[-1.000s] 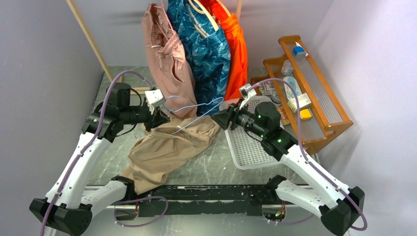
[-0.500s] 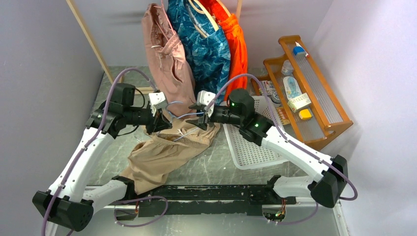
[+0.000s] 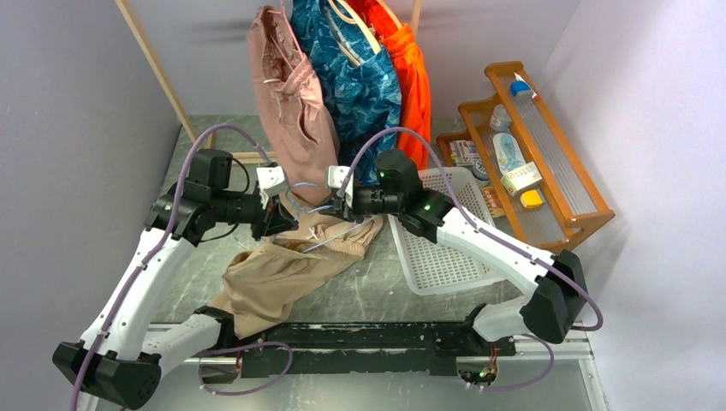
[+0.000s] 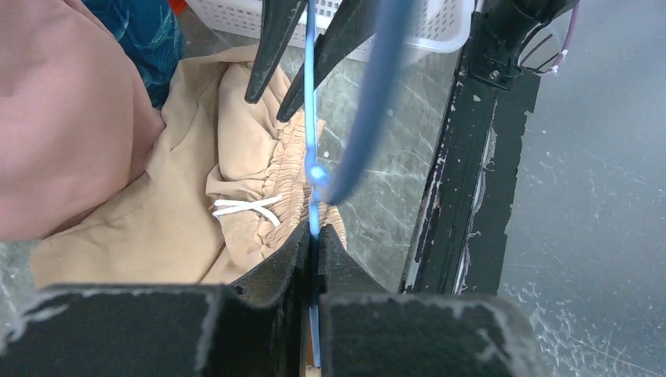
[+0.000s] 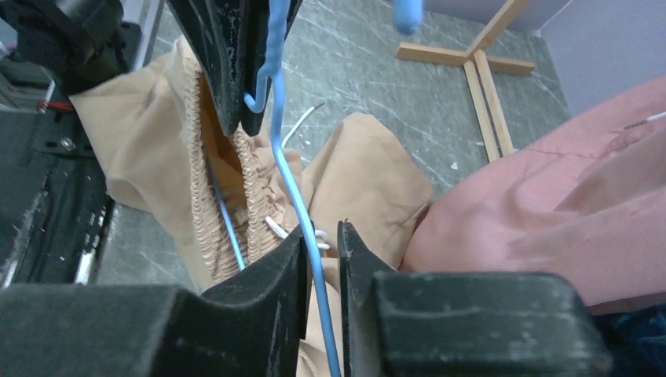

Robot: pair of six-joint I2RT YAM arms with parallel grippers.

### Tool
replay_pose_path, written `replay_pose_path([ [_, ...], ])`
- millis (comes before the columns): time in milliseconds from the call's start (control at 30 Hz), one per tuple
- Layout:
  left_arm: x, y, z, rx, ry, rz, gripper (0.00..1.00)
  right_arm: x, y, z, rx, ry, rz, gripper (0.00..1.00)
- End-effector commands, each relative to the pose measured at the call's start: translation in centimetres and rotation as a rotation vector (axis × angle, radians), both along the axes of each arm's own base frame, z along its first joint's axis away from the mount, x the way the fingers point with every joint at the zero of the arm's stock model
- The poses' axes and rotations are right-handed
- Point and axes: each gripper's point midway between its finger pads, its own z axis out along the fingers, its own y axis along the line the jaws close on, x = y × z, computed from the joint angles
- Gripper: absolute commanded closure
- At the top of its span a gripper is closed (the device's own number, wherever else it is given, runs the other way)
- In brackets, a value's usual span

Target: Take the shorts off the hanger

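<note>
Tension is best applied along the blue wire hanger (image 4: 311, 94), clamped in the fully closed left pincer (image 4: 312, 236) and straddled by the right pincer's (image 5: 320, 236) narrowly parted jaws, grip undeterminable, so the tan shorts (image 3: 282, 265), bunched on the desk (image 3: 377, 291) with their waistband threaded on it, can be slid off.

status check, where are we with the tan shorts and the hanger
Left gripper shut on blue hanger wire. Right gripper straddles same wire, not clamped. Tan shorts heaped on table, waistband still around wire. Pink shorts hang close behind.
</note>
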Motion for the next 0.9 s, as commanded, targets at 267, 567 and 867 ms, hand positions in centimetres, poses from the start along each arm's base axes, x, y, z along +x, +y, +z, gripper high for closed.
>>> replay_pose_path([
  [267,1.6,0.9,0.5,0.043,-0.025,0.105,0.54,-0.5,-3.2,-1.3,0.059,0.012,-0.154,1.0],
  [567,3.7,2.8,1.3,0.041,-0.137,0.316,0.27,0.2,-6.2,0.0,0.118,-0.002,-0.326,1.0],
  [867,4.9,3.7,0.7,-0.004,-0.164,0.445,0.15,1.0,-9.7,3.8,0.157,-0.103,-0.46,1.0],
])
